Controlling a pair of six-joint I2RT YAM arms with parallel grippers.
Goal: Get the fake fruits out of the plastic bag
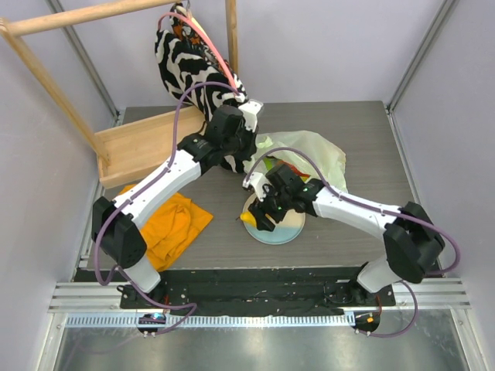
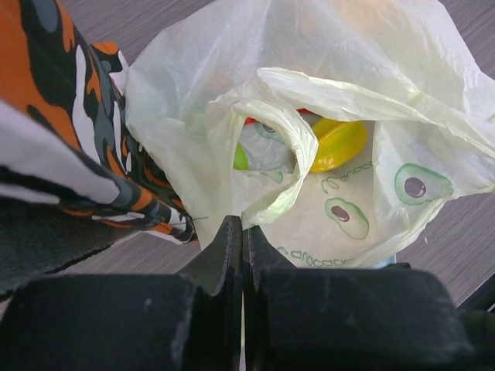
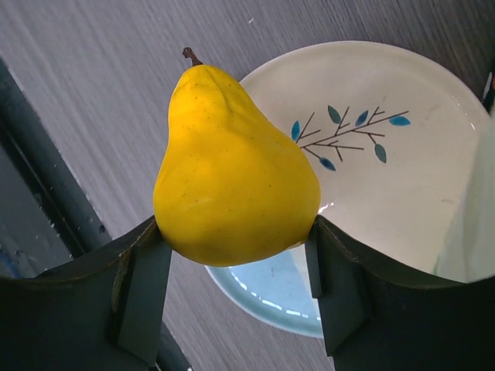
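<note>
The pale-green plastic bag (image 1: 313, 154) lies at the table's middle rear, mouth facing my left wrist camera (image 2: 325, 100). Inside it I see a yellow oval fruit (image 2: 338, 144), a bit of green fruit (image 2: 240, 158) and a sliver of red. My left gripper (image 2: 243, 226) is shut on the bag's handle edge (image 2: 271, 205); in the top view it (image 1: 246, 147) sits at the bag's left side. My right gripper (image 3: 236, 236) is shut on the yellow pear (image 3: 232, 166), held over the left rim of the white-and-blue plate (image 3: 402, 170). The top view shows the pear (image 1: 247, 219) at the plate's left edge.
The zebra-patterned cloth bag (image 1: 189, 62) hangs from a wooden frame (image 1: 139, 143) at the rear left, its cloth beside the plastic bag (image 2: 69, 139). An orange cloth (image 1: 170, 220) lies at the front left. The plate (image 1: 288, 229) sits in front of the bag.
</note>
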